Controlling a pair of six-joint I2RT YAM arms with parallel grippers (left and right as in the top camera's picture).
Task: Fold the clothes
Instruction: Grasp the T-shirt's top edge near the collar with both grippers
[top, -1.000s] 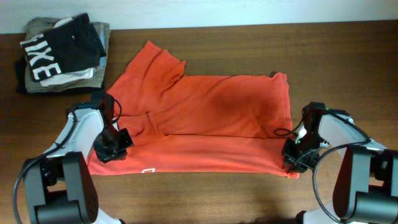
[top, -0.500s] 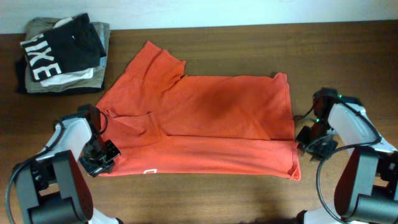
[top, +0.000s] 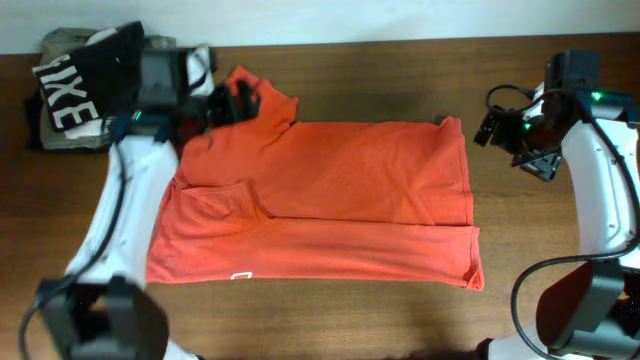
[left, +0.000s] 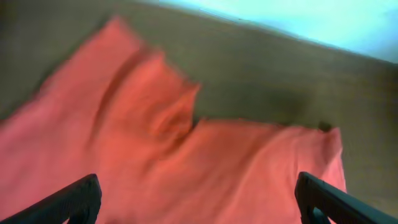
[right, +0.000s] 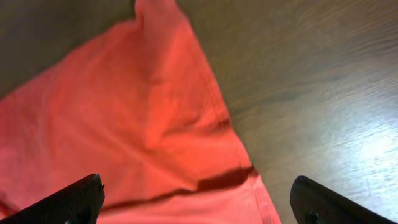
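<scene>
Hovering spread and empty, the left hand is over the T-shirt; the right hand likewise, beside it.

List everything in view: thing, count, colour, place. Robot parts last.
T-shirt: 1, red-orange, spread across the middle of the table, a long fold line running across it towards the near side.
stack of folded clothes: 1 stack, black top piece with white letters over khaki, far-left corner.
table: 1, brown wood, under everything.
arms: 2, white with black joints, one at each side of the table.
left hand: 1, black, open, empty, over the T-shirt's far-left sleeve.
right hand: 1, black, open, empty, off the cloth beside its far-right corner.
</scene>
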